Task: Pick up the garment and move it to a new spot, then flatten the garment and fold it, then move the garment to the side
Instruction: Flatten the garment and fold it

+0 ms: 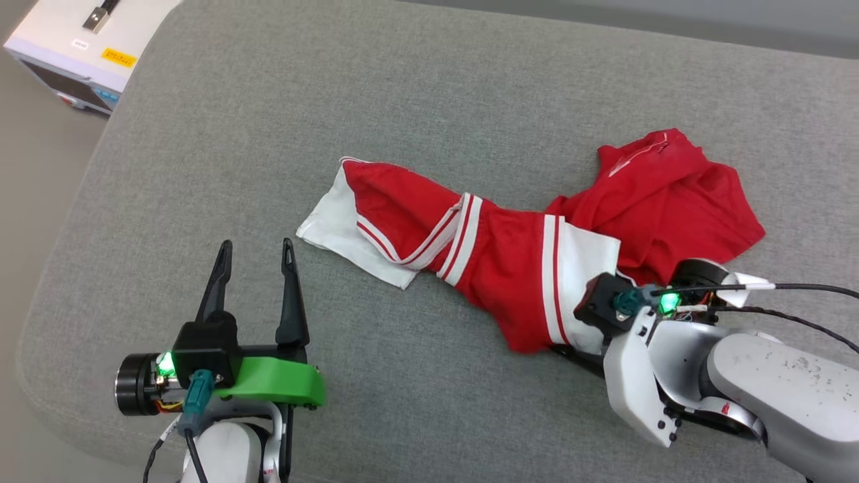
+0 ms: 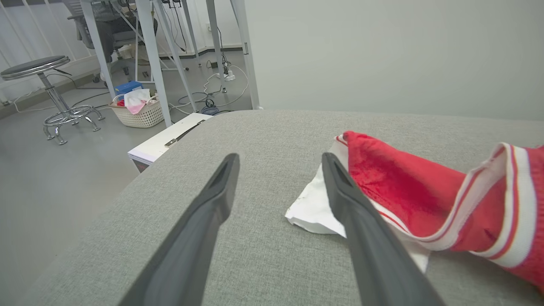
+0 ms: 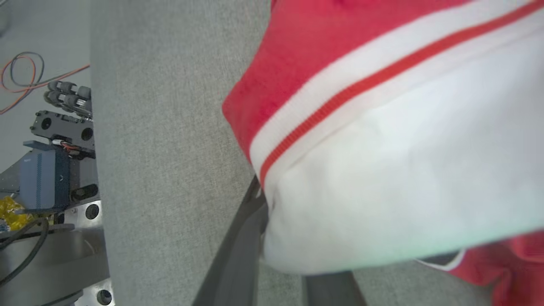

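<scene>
The garment (image 1: 510, 261) lies crumpled and twisted across the grey padded surface (image 1: 429, 100), red with white sleeves and striped trim. My right gripper (image 1: 577, 354) is at its near edge, fingers tucked under a white sleeve. In the right wrist view the white sleeve of the garment (image 3: 382, 127) bunches over the right gripper (image 3: 272, 255), whose dark fingers (image 3: 238, 255) stand close together, shut on the cloth. My left gripper (image 1: 256, 268) is open above the surface, just left of the other white sleeve. In the left wrist view the left gripper (image 2: 280, 170) holds nothing, the garment (image 2: 403, 191) beside its right finger.
A white box-shaped device (image 1: 74, 47) stands off the surface's far left corner. On the floor beyond are a stool (image 2: 38, 68), a basket (image 2: 138, 112) and cables. The surface's rounded left edge is near my left arm. Machine parts (image 3: 55, 170) sit below the surface's edge.
</scene>
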Motion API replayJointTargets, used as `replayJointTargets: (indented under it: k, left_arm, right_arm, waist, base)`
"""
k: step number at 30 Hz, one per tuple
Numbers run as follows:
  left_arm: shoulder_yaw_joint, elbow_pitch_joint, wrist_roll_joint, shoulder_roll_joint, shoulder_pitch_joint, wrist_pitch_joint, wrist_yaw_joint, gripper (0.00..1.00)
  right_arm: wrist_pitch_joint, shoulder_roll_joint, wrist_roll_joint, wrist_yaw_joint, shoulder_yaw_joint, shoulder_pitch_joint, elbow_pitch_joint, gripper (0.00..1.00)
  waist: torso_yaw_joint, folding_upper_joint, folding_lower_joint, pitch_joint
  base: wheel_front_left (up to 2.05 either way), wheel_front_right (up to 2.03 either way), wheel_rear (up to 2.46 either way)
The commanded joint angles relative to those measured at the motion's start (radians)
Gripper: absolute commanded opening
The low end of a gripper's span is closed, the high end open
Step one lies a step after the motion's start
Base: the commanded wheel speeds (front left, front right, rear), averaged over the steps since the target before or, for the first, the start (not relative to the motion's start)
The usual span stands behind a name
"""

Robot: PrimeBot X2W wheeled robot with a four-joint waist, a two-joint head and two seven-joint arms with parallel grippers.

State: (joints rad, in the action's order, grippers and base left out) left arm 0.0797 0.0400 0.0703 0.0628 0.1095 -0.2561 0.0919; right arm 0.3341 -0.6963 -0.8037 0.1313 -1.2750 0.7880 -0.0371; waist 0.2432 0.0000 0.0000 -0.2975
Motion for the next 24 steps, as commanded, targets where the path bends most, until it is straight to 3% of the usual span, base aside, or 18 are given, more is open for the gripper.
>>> replayJointTargets:
  k: [1,6,13,19,24]
  left_arm:
    - [-0.005,0.002,-0.013,-0.006,-0.007,-0.006,-0.007,1.0]
    - [-0.019,0.005,-0.024,-0.006,-0.027,-0.006,-0.013,1.0]
    - [-0.035,0.01,-0.031,-0.007,-0.068,-0.006,-0.021,1.0]
    - [-0.039,0.017,-0.031,-0.008,-0.094,-0.006,-0.025,1.0]
    - [-0.039,0.023,-0.029,-0.009,-0.102,-0.006,-0.028,1.0]
  right_arm:
    - [-0.044,-0.002,0.0,-0.001,0.018,0.0,0.006,0.0]
    - [-0.166,-0.026,-0.015,-0.001,0.131,-0.058,0.034,0.0]
    - [-0.289,-0.051,-0.041,-0.001,0.406,-0.252,0.021,0.0]
    - [-0.337,-0.046,-0.042,-0.001,0.643,-0.464,-0.061,0.0]
    - [-0.341,-0.02,-0.028,-0.001,0.768,-0.617,-0.148,0.0]
  waist:
    - [-0.031,0.0,0.0,0.032]
    - [-0.073,0.0,0.0,0.07]
    - [-0.134,0.0,0.0,0.118]
    - [-0.164,0.0,0.0,0.141]
    - [-0.175,0.0,0.0,0.145]
  base:
    - [0.0,0.0,0.0]
    - [0.0,0.0,0.0]
    - [0.0,0.0,0.0]
    - [0.0,0.0,0.0]
    - [0.0,0.0,0.0]
